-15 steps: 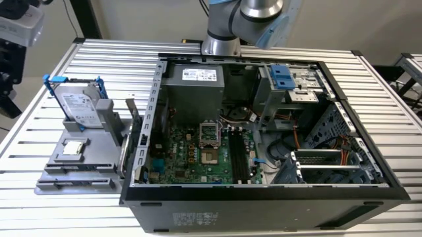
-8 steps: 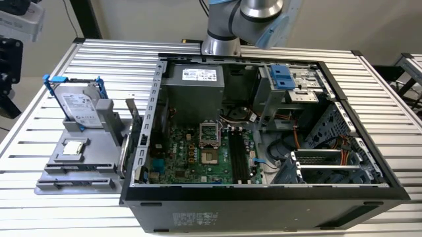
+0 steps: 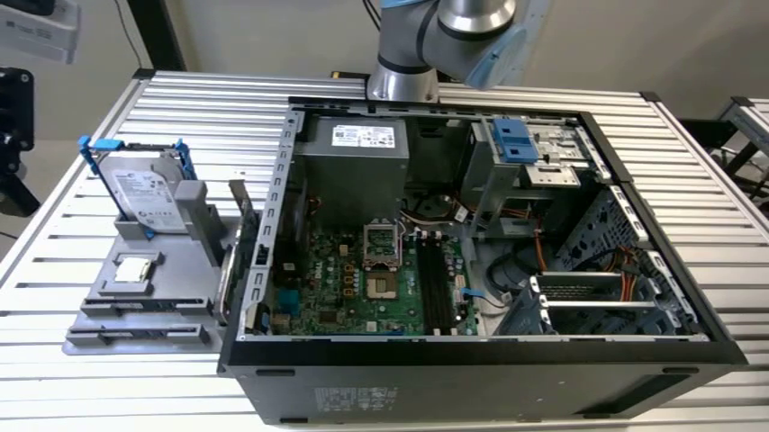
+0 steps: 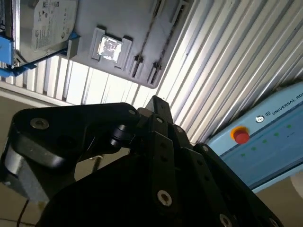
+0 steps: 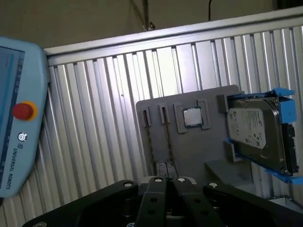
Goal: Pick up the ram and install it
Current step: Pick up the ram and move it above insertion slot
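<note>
The ram is in view. In both wrist views my gripper (image 5: 166,179) (image 4: 156,101) hangs high over the slatted table, its black fingers closed together with nothing between them. Far below it lies a grey holder tray (image 5: 156,142) (image 4: 118,19) (image 3: 180,297) with two narrow slots. The open computer case (image 3: 481,369) lies on the table in the exterior view, and its green motherboard (image 3: 348,288) has long black slots (image 3: 435,283). My arm (image 3: 445,36) rises behind the case.
A silver hard drive in blue brackets (image 3: 144,193) (image 5: 258,135) stands on the tray, beside a small square CPU chip (image 3: 132,270) (image 5: 191,117) (image 4: 110,48). A blue teach pendant with a red button (image 5: 21,111) (image 4: 241,135) lies on the slatted table (image 3: 72,234).
</note>
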Tool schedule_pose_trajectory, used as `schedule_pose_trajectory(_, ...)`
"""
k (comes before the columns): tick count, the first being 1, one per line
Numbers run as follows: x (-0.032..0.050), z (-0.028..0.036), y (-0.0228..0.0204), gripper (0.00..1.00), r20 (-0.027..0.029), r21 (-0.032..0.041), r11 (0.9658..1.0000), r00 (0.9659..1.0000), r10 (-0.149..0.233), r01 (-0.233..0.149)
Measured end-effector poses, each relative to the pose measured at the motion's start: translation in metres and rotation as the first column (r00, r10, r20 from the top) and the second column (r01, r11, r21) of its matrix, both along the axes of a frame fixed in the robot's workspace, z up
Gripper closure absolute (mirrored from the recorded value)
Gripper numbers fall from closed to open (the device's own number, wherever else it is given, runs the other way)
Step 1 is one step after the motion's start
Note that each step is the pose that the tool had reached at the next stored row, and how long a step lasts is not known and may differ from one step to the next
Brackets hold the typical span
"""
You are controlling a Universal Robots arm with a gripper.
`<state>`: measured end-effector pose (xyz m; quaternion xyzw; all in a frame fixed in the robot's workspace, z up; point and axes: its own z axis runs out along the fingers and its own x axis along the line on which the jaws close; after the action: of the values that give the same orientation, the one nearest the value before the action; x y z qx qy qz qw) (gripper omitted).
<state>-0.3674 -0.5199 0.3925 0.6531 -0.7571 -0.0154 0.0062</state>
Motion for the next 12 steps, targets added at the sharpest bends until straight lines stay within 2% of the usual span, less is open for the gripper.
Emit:
schedule_pose_trajectory(3,0.0,-0.0002,0.0,1.0,0.0112,-0.0003,0.9986,0.9985,0.053,-0.053)
schedule_pose_trajectory(5,0.0,-0.0004,0.0,1.0,0.0166,-0.0006,0.9961,0.9959,0.089,-0.089)
schedule_pose_trajectory(9,0.0,-0.0007,0.0,1.0,0.0275,-0.0018,0.9872,0.9868,0.159,-0.159)
schedule_pose_trajectory(11,0.0,-0.0007,0.0,1.0,0.0299,-0.0021,0.9838,0.9834,0.179,-0.179)
schedule_pose_trajectory(12,0.0,-0.0008,0.0001,1.0,0.03,-0.0021,0.9838,0.9833,0.179,-0.179)
